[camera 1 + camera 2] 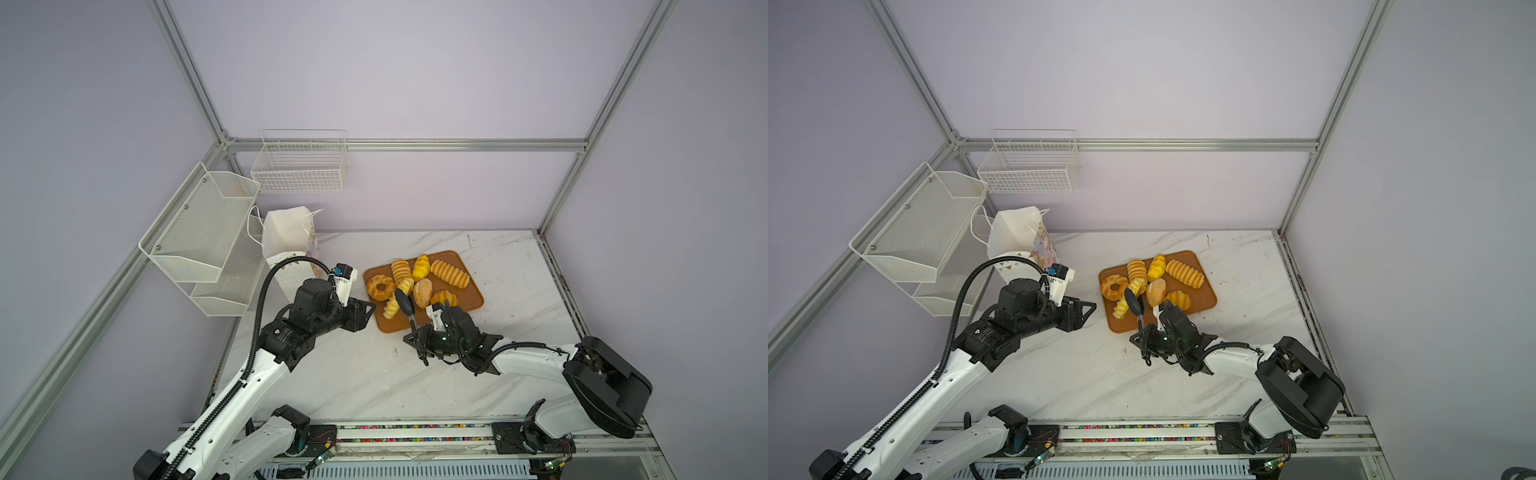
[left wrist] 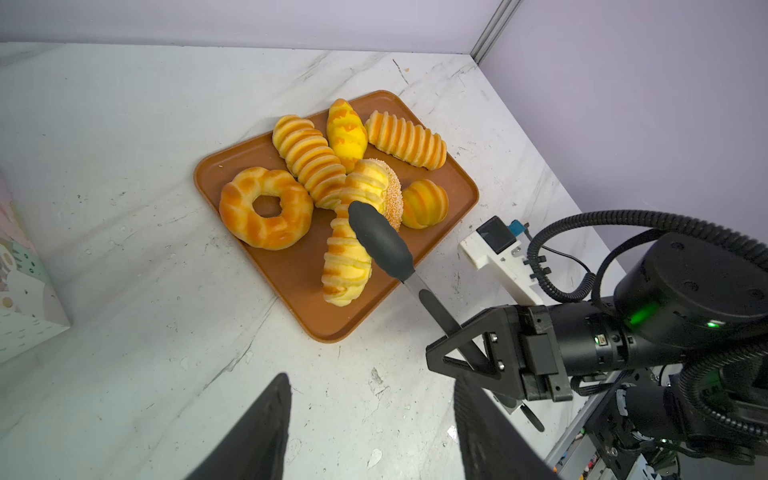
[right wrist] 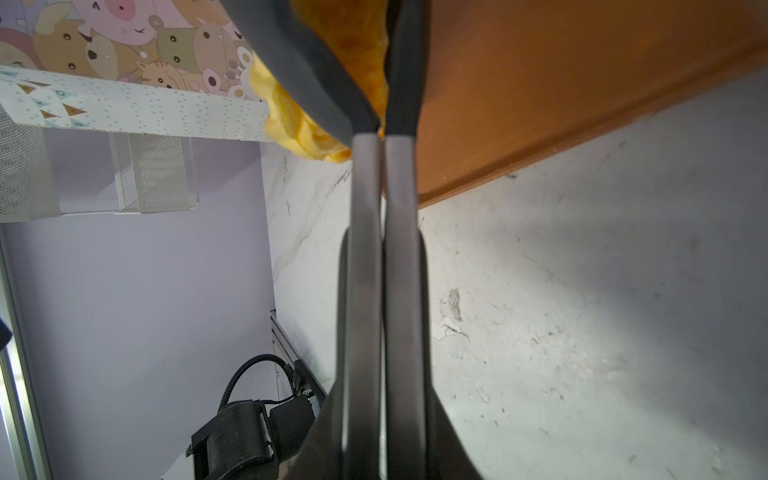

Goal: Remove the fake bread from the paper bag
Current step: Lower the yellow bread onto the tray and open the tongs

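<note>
The fake bread (image 2: 307, 158) lies out of the paper bag (image 1: 286, 241), heaped on the brown tray (image 2: 332, 328) on the worktop (image 1: 374, 374) — a ring doughnut, ridged rolls, a seeded oval, a small bun. The bag stands upright at the worktop's back left, its inside hidden.

The right gripper (image 1: 415, 336) has its jaws clamped on the handles of black tongs (image 2: 380, 245), whose tips pinch a ridged roll (image 2: 347, 266) at the tray's near side. The left gripper (image 2: 370, 428) hovers over bare worktop between bag and tray, jaws partly apart and empty.

The pieces look light and spongy, likelier to squash than to slip. The ridges should give the tong pads purchase, so a gentle hold across a roll's middle seems safest — an end may bend away.
</note>
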